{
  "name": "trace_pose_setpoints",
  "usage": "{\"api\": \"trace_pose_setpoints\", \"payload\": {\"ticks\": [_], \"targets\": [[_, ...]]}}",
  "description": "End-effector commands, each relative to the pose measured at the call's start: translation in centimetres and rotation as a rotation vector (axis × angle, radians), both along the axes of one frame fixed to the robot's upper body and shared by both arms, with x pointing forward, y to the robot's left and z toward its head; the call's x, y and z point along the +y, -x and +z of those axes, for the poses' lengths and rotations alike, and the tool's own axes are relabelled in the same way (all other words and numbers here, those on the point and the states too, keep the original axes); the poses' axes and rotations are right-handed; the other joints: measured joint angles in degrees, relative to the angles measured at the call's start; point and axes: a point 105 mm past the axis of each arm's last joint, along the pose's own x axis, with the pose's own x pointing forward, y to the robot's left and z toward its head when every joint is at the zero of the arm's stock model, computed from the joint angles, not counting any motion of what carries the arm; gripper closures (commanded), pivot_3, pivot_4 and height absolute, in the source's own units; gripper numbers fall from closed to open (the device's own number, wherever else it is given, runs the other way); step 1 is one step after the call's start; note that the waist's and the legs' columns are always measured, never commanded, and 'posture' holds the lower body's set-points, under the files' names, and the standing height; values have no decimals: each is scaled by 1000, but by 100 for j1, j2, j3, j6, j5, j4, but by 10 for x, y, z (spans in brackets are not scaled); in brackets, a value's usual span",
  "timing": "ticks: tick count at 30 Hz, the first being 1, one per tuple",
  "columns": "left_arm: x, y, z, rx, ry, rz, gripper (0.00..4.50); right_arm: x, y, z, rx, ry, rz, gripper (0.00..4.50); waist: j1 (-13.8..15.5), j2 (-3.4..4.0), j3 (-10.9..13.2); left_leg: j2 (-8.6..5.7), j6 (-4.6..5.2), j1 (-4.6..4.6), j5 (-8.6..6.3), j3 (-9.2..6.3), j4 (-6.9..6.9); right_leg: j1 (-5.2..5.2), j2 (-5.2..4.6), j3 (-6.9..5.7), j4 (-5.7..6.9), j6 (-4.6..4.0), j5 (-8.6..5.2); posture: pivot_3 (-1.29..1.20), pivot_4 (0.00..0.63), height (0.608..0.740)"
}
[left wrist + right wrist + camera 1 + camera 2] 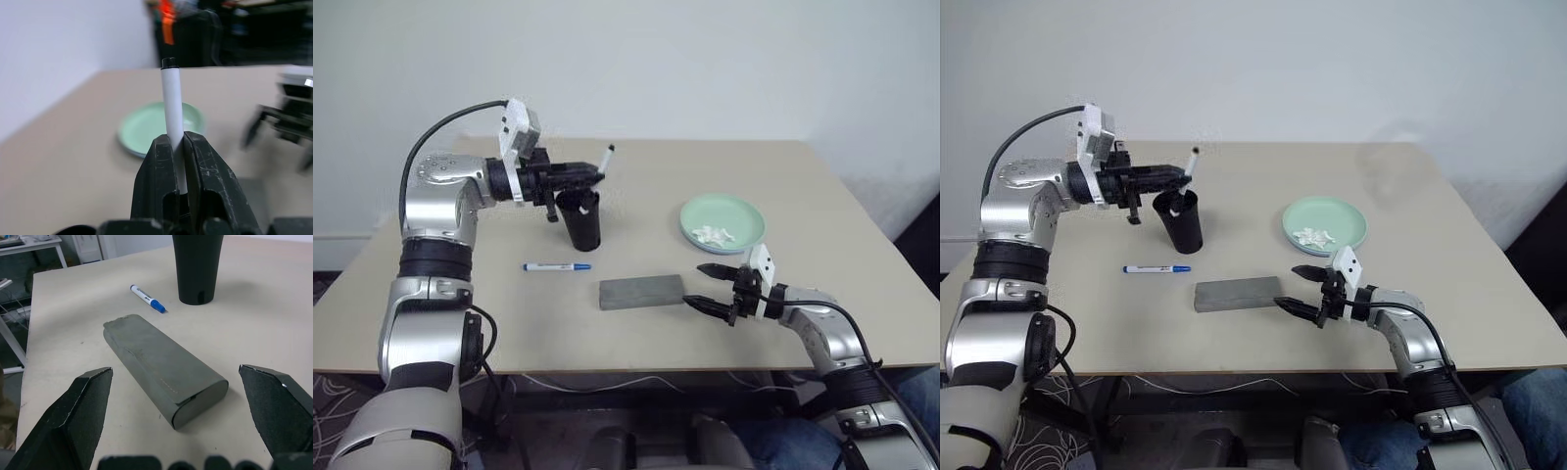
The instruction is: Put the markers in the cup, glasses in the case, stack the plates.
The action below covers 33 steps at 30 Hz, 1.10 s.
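Observation:
My left gripper (597, 176) is level above the black cup (579, 223) and shut on a white marker (171, 98). That marker stands upright with its dark tip on top, and a white bit shows at the cup's mouth just under the fingers. A second marker (556, 266) with a blue cap lies flat on the table in front of the cup. To its right lies the grey case (641, 291), shut. My right gripper (692, 284) is open at the case's right end, pointing at it without touching. The mint green plate (744, 217) sits behind that gripper. The glasses are out of view.
Small white crumpled scraps (713, 235) lie in the green plate. The beige table (822, 255) ends just in front of my right gripper and runs back to a white wall. Bare tabletop lies to the right of the plate and to the left of the flat marker.

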Motion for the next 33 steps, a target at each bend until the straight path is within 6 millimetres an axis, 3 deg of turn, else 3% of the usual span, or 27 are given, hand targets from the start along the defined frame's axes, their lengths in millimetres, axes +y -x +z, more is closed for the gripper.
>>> {"api": "trace_pose_setpoints", "payload": {"ticks": [1,7,13,28,33], "targets": [[10,-15,18,-90,40,133,4450,1,-6,19,-84,-22,-5,3,-1,0,0,0,0,7,0,0,0,7,0,0,-1,0,0,0,0,721],[23,-40,4,-186,68,341,4450,1,-1,17,-81,-27,-18,3,13,-3,0,-4,-2,8,-1,0,0,13,-5,-1,-6,1,0,0,0,721],[17,-52,-8,-205,123,430,4450,-1,1,16,-74,-21,-25,3,13,-7,1,-6,-3,1,-2,1,-1,10,-6,-3,-9,3,1,0,0,721],[21,-59,-36,-146,128,532,4450,-7,2,17,-71,-4,-30,3,12,-8,1,-5,-4,3,-3,1,-1,11,-6,-4,-8,3,1,0,0,721],[20,-58,-42,-129,141,536,3065,-6,2,17,-72,-3,-25,3,11,-9,1,-5,-4,2,-3,0,-1,11,-7,-5,-9,3,1,0,0,721]]}}
